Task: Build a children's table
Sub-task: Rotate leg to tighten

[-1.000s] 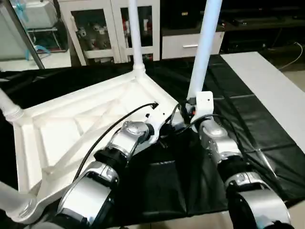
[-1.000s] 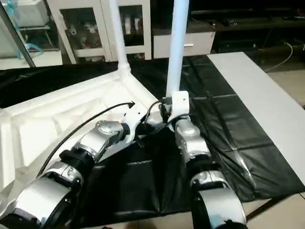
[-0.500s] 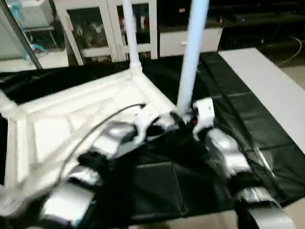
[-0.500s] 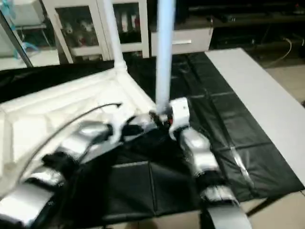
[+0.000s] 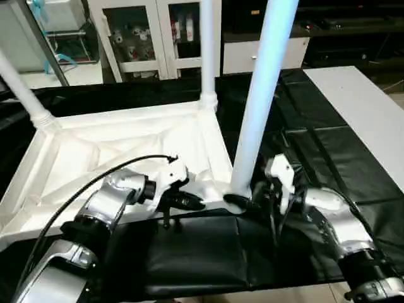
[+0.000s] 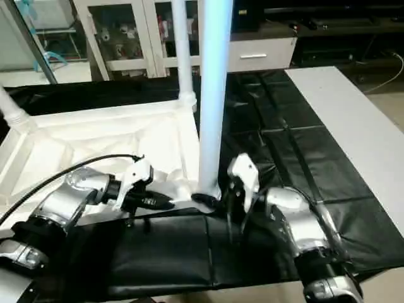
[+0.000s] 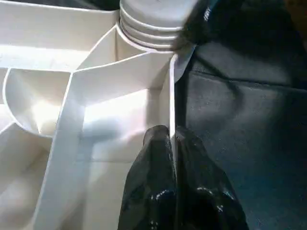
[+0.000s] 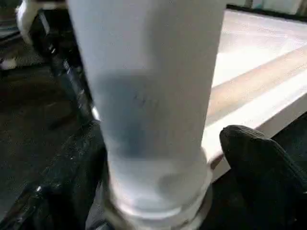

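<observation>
Your children's table (image 5: 126, 142) lies upside down on the black-covered tabletop (image 5: 315, 158), legs pointing up. Your left tool (image 7: 171, 143) is pinched on the table's thin side wall near the corner. Your right tool (image 8: 158, 158) stands apart, one finger either side of the nearest leg (image 5: 262, 95).

White glass-door cabinets (image 5: 154, 35) (shelves stocked) behind.

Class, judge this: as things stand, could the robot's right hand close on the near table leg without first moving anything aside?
Probably yes. The right hand already straddles the near leg just above its socket, fingers apart on either side, with nothing between.
</observation>
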